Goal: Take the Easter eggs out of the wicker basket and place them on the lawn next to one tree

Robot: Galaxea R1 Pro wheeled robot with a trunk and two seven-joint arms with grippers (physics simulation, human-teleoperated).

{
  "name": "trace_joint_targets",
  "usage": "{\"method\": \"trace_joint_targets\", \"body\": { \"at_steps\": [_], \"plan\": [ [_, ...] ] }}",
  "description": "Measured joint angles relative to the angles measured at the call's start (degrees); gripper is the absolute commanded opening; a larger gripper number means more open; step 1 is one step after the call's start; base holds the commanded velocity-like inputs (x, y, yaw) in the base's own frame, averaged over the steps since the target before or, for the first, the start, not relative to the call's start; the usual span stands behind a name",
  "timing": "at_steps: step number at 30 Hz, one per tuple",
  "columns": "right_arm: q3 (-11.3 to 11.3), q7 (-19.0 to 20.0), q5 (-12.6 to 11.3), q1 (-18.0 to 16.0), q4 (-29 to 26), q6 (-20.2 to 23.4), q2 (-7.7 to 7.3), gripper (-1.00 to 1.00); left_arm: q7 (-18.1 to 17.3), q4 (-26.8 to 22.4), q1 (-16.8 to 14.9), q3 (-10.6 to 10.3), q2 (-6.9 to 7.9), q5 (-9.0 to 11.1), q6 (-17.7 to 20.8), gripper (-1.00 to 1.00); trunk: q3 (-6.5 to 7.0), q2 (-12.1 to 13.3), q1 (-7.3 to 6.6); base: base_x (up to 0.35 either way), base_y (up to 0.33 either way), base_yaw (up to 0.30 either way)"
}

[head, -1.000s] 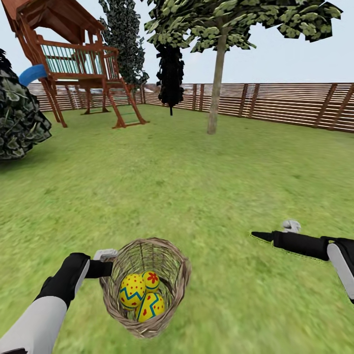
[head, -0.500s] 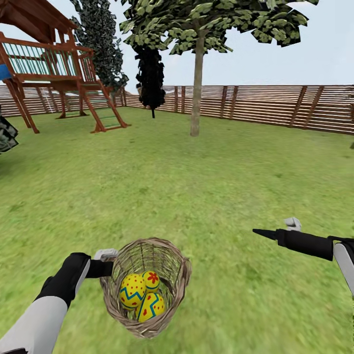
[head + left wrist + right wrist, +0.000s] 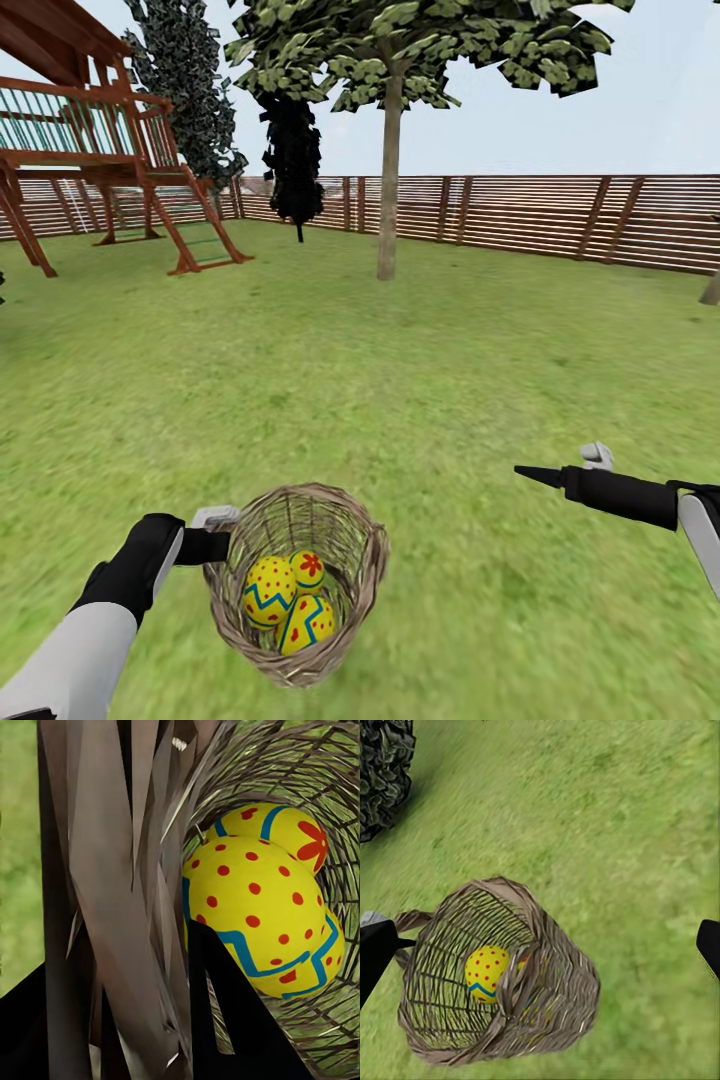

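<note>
At lower centre the wicker basket (image 3: 297, 583) with three Easter eggs (image 3: 288, 596) is gripped at its rim by the left tool (image 3: 218, 534), open lawn (image 3: 400, 380) is seen before the tree (image 3: 388, 190), and the right tool's (image 3: 535, 474) state cannot be told.

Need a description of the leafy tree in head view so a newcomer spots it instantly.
Follow the brown slatted wooden fence along the far edge of the green lawn. In front of it stands the tall tree with a bare pale grey-brown trunk, right of the wooden play set. Unlike the dark narrow conifers beside it, its blocky green leaves sit only at the top.
</note>
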Motion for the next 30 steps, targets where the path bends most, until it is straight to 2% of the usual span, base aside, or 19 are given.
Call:
{"method": "trace_joint_targets", "body": {
  "at_steps": [30],
  "plan": [
    [0.1, 0.0, 0.2, 0.0, -0.1, 0.0, 0.09, 1.0, 0.0, 0.0, 0.0, 0.0, 0.01, 0.1, 0.0, -1.0, 0.0, 0.0, 0.0, 0.317, 0.0, 0.0]
  ]
}}
